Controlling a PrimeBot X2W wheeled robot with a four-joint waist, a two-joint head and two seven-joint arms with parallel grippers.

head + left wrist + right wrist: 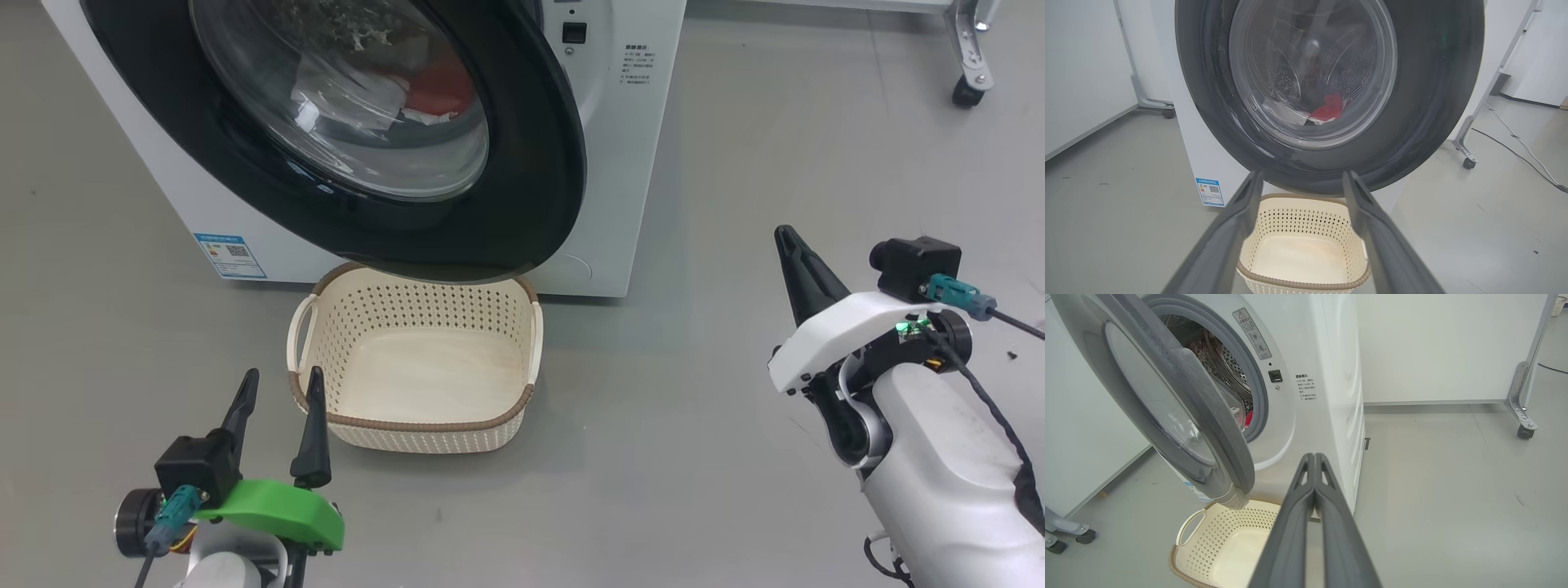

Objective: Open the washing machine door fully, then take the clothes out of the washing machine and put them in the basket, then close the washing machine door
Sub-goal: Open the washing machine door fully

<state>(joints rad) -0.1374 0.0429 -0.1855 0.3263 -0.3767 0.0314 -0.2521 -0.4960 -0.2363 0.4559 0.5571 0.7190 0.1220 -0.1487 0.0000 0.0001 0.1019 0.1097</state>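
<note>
The white washing machine (pixel 620 163) stands ahead with its black-rimmed round door (pixel 522 163) swung partly open over the basket. Red and white clothes (pixel 424 94) lie inside the drum, seen through the door glass (pixel 1327 110). The cream basket (pixel 416 359) sits empty on the floor in front of the machine. My left gripper (pixel 282 384) is open at the basket's near left corner, nothing between its fingers (pixel 1241 212). My right gripper (pixel 788 237) is shut and empty, well right of the machine, short of the door's free edge (pixel 1237 465).
Grey floor spreads to the right of the machine. A wheeled metal frame leg (pixel 971 73) stands at the far right, a cable (pixel 1515 143) trailing across the floor near it. Another caster leg (pixel 1163 110) sits left of the machine by the white wall.
</note>
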